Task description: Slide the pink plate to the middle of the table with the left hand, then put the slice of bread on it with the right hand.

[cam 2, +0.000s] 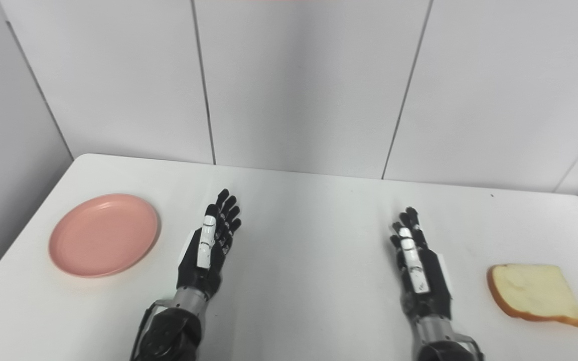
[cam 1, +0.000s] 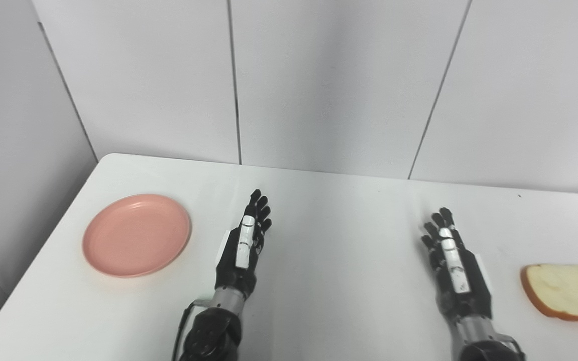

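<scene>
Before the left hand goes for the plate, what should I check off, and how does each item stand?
1. Left hand free, fingers apart, holding nothing: ok.
2. Right hand free, holding nothing: ok.
3. Pink plate flat on the table, left of the left hand, nothing on it: ok.
4. Plate already in the middle: not ok, it lies on the left side.
5. Path from plate to the middle free of other things: ok, only the left hand is beside it.
6. Slice of bread lying to the right of the right hand, untouched: ok.

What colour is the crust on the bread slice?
Orange-brown, around a pale cream face; the bread shows whole in the right eye view.
</scene>
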You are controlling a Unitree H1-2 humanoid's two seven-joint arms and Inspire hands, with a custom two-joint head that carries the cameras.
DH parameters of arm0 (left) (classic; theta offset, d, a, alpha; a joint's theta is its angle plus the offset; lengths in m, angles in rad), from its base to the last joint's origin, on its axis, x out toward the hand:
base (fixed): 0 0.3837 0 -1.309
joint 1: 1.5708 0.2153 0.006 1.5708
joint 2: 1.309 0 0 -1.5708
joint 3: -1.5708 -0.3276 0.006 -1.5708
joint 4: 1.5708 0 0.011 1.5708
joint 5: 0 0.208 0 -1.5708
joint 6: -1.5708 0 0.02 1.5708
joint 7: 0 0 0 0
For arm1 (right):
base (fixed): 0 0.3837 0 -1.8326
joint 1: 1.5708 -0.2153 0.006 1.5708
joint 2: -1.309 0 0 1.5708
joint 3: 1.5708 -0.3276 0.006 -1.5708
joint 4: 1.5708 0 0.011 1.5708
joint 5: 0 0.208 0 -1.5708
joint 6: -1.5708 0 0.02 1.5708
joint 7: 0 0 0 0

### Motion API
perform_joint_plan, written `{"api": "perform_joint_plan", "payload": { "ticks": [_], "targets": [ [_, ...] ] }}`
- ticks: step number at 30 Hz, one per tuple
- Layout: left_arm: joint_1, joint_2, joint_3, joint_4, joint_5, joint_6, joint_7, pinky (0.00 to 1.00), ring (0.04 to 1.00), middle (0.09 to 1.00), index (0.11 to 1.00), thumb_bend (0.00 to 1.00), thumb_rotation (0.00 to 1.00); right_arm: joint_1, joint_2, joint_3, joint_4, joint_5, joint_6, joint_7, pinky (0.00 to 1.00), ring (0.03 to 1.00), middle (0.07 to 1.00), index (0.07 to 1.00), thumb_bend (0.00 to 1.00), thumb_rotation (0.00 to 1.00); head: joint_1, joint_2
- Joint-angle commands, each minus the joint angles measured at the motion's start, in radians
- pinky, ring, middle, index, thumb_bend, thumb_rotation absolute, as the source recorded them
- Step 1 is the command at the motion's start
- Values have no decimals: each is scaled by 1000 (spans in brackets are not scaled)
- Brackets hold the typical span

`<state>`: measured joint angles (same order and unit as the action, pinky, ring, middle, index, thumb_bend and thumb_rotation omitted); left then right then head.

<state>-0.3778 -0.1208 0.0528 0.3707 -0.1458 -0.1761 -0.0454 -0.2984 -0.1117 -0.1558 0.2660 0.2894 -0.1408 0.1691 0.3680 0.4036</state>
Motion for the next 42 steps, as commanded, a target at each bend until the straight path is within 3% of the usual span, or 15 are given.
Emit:
{"api": "perform_joint_plan", "payload": {
  "ticks": [1, 10, 19, 26, 29, 32, 42],
  "targets": [
    [-51, -3, 14, -17, -21, -49, 8, 1000, 1000, 1000, 1000, 688, 1000, -18, -17, -12, -9, 15, -53, 17, 1000, 976, 989, 994, 614, 775, 10, -7],
    [-93, 23, 88, -52, -49, -57, 58, 1000, 968, 944, 952, 716, 999, -3, -25, -19, -70, 38, 11, 6, 1000, 999, 1000, 1000, 542, 786, 52, -28],
    [-115, 83, 144, -102, -13, -55, 143, 991, 907, 873, 885, 716, 1000, 2, -54, -20, -78, 42, 20, 19, 1000, 1000, 1000, 1000, 623, 749, 128, -31],
    [-118, 158, 181, -144, -9, -19, 179, 929, 886, 852, 858, 727, 1000, -3, -65, -26, -62, 42, 18, 18, 1000, 986, 992, 999, 704, 736, 160, -36],
    [-114, 182, 200, -170, -19, 9, 187, 922, 863, 835, 851, 732, 1000, -5, -66, -27, -58, 43, 12, 22, 997, 978, 986, 995, 688, 741, 162, -36],
    [-110, 207, 228, -192, -40, 40, 194, 841, 822, 809, 847, 745, 1000, -7, -67, -26, -56, 40, 15, 19, 990, 972, 982, 992, 685, 742, 165, -36],
    [-92, 289, 285, -211, 15, 98, 253, 724, 757, 749, 780, 782, 1000, -17, -72, -34, -38, 56, 10, 30, 984, 971, 974, 979, 653, 730, 174, -32]
  ]
}}
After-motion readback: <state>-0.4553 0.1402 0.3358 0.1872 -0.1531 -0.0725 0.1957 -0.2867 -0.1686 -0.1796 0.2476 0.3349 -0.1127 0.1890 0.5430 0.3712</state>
